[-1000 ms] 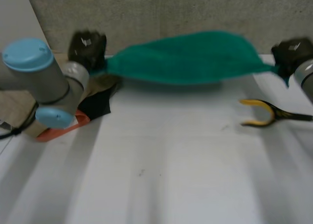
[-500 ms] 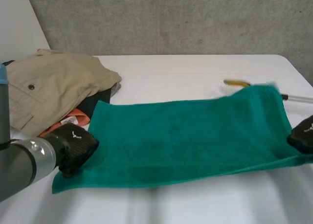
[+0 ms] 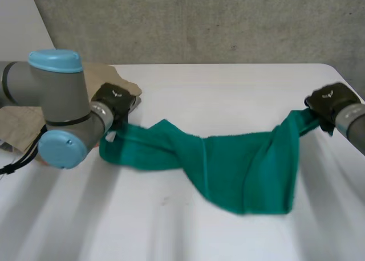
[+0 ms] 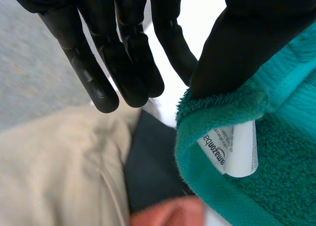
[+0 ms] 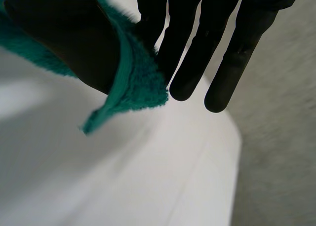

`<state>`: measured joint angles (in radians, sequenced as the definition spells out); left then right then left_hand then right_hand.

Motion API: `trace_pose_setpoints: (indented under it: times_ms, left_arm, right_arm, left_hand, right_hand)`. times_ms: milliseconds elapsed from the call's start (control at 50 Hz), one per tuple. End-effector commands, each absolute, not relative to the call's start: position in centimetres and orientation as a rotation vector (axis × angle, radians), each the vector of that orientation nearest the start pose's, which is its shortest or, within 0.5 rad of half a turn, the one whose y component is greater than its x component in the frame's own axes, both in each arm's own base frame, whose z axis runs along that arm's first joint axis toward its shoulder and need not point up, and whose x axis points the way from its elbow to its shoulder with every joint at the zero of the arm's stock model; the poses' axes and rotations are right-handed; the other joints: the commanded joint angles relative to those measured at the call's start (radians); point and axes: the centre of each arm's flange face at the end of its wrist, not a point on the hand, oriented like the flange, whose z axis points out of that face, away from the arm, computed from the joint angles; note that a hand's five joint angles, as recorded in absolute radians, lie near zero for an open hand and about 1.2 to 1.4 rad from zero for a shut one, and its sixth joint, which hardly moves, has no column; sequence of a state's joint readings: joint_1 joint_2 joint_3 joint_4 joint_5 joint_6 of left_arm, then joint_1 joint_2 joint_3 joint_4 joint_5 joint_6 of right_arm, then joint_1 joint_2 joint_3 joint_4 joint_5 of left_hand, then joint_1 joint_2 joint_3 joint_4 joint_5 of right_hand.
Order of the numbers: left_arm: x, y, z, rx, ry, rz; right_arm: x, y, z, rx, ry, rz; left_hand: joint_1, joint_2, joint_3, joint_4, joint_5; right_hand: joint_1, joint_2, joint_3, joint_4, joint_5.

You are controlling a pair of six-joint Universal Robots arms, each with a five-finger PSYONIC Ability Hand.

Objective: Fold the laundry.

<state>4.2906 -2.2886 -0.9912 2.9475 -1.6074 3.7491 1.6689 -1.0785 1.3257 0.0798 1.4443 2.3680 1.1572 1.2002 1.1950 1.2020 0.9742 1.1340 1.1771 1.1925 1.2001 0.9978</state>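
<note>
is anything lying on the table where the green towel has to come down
Nothing visible lies on the white table below the green terry towel, pinched by the left hand and right hand. The beige garment lies off to the side.

bright even light on white table [image 3: 228,90]; soft shadow under green towel [image 3: 245,170].

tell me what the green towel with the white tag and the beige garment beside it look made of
The green towel: soft terry cloth, likely cotton or microfibre; matte fuzzy pile shows along its rolled edge. The white tag: smooth, thin printed label, perhaps satin. The beige garment: flat-woven cloth, perhaps cotton twill; matte, no pile, a seam line.
</note>
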Motion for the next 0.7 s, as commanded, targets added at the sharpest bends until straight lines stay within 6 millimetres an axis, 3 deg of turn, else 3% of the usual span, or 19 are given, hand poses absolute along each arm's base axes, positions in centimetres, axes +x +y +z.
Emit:
trace_pose_setpoints:
  times_ms: [20, 60, 80, 100, 140, 220, 320, 480, 540, 620, 700]
  left_arm:
    - [-31.4, -37.6, 27.4, 0.952, 1.763, -2.2]
    - [-31.8, -38.4, 30.5, 0.853, 1.612, -2.346]
    - [-31.9, -38.7, 32.1, 0.802, 1.534, -2.412]
    - [-32.0, -39.1, 35.1, 0.692, 1.37, -2.53]
    - [-32.1, -39.0, 37.1, 0.609, 1.246, -2.617]
    - [-32.1, -38.3, 40.0, 0.481, 1.068, -2.731]
    - [-31.8, -37.5, 38.5, 0.519, 1.186, -2.735]
    - [-31.3, -35.8, 35.7, 0.605, 1.35, -2.686]
    - [-31.2, -34.7, 34.4, 0.65, 1.412, -2.654]
    - [-30.3, -32.5, 34.9, 0.678, 1.431, -2.648]
    - [-29.1, -30.3, 38.2, 0.642, 1.317, -2.722]
  right_arm:
    - [20.2, -40.1, 27.0, -1.174, 2.159, -2.531]
    - [20.6, -40.9, 29.9, -1.066, 2.017, -2.706]
    - [20.6, -41.6, 32.6, -0.911, 1.867, -2.866]
    - [20.6, -41.9, 33.9, -0.829, 1.791, -2.936]
    - [20.2, -42.0, 37.4, -0.604, 1.578, -3.094]
    - [19.8, -40.9, 40.6, -0.475, 1.407, -3.175]
    - [19.9, -40.6, 39.7, -0.528, 1.454, -3.133]
    - [20.2, -40.3, 35.0, -0.696, 1.645, -2.959]
    - [20.2, -39.4, 33.2, -0.772, 1.8, -2.822]
    - [19.7, -36.9, 33.3, -0.813, 1.928, -2.692]
    - [19.5, -34.6, 35.7, -0.821, 1.867, -2.718]
  left_hand:
    - [0.239, 0.196, 0.201, 0.194, 0.248]
    - [0.239, 0.196, 0.201, 0.194, 0.248]
    - [0.239, 0.196, 0.201, 0.194, 0.248]
    - [0.239, 0.196, 0.201, 0.194, 0.248]
    - [0.239, 0.196, 0.201, 0.194, 0.248]
    - [0.239, 0.196, 0.201, 0.194, 0.248]
    - [0.239, 0.196, 0.201, 0.194, 0.248]
    - [0.239, 0.196, 0.201, 0.194, 0.248]
    - [0.239, 0.196, 0.201, 0.194, 0.248]
    - [0.239, 0.196, 0.201, 0.194, 0.248]
    - [0.239, 0.196, 0.201, 0.194, 0.248]
  right_hand:
    - [0.262, 0.219, 0.204, 0.196, 0.224]
    - [0.262, 0.219, 0.204, 0.196, 0.224]
    - [0.262, 0.219, 0.204, 0.196, 0.224]
    - [0.262, 0.219, 0.204, 0.196, 0.224]
    - [0.262, 0.219, 0.204, 0.196, 0.224]
    - [0.262, 0.219, 0.204, 0.196, 0.224]
    - [0.262, 0.219, 0.204, 0.196, 0.224]
    - [0.262, 0.219, 0.204, 0.196, 0.224]
    - [0.262, 0.219, 0.204, 0.196, 0.224]
    - [0.262, 0.219, 0.204, 0.196, 0.224]
    - [0.262, 0.219, 0.204, 0.196, 0.224]
